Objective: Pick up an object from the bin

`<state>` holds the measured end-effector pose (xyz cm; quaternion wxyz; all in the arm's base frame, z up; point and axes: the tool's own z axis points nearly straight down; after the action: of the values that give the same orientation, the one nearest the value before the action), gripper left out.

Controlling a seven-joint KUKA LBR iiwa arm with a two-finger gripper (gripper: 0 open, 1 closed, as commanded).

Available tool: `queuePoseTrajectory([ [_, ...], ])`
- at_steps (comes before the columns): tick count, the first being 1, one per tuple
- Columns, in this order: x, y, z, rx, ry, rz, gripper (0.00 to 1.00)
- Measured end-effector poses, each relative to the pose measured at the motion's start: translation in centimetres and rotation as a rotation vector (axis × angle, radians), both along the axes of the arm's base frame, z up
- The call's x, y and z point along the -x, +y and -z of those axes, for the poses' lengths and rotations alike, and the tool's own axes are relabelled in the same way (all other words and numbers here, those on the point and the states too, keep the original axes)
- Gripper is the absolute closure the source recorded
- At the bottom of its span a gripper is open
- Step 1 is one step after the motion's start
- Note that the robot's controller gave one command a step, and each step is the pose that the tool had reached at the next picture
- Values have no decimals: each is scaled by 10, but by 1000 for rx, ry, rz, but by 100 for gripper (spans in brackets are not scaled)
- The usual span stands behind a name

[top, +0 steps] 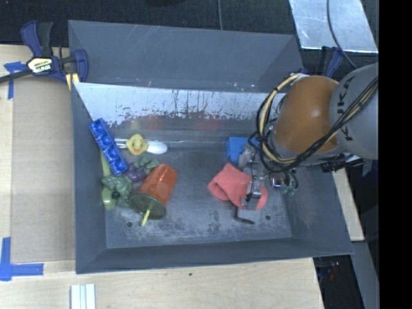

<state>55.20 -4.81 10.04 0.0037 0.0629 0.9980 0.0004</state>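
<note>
Orange-brown wrist cover [309, 118] above gripper [252, 201], down at the right side of the bin [193, 63] floor. Open or closed: cannot tell. Set on the right end of a red crumpled soft piece [226, 184], midway between front and back walls. Small blue block [235, 149] just behind, toward back wall. Well apart, along left wall, a heap: orange cup [158, 181] on its side, blue ridged bar [107, 145], yellow figure [136, 145] with white oval piece [156, 148] just beside, green bits [118, 189].
</note>
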Motion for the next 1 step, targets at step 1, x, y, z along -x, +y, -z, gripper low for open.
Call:
queuePoseTrajectory([
  [1,6,-4,29,1,-6,27,0],
])
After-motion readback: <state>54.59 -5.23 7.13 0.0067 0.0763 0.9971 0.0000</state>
